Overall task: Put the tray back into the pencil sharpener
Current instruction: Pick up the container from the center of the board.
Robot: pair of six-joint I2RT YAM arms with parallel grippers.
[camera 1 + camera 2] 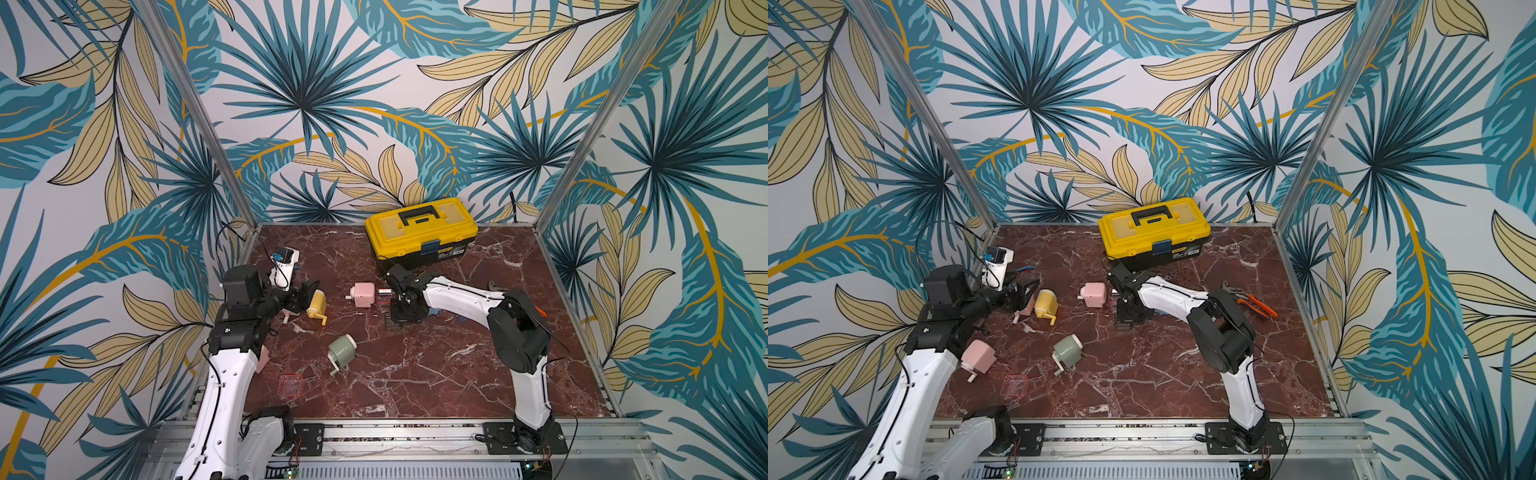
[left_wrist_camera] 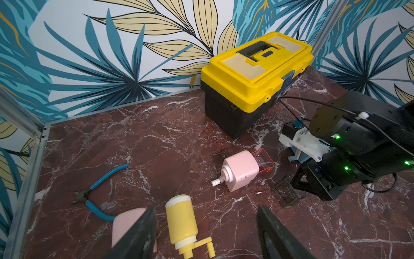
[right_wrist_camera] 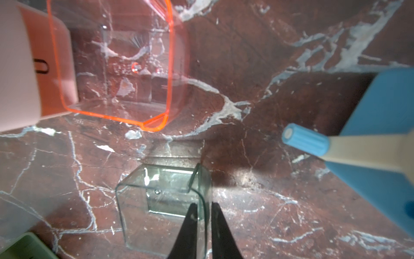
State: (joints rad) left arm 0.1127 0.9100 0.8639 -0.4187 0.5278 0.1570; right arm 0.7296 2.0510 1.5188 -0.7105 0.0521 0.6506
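Pinching a wall of the clear tray (image 3: pixel 161 197) is the right gripper (image 3: pixel 203 205)

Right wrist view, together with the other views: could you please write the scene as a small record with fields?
right pincer: straddles one wall of the clear tray, gap narrow; firm pinch not clear
clear tray: on the table, inside no sharpener
orange tray: right beside the pink sharpener
blue sharpener: close by, apart from the clear tray
left pincer: open, holds nothing, near the yellow sharpener
green sharpener: lies alone, nearer the front
task status: clear tray not yet inserted
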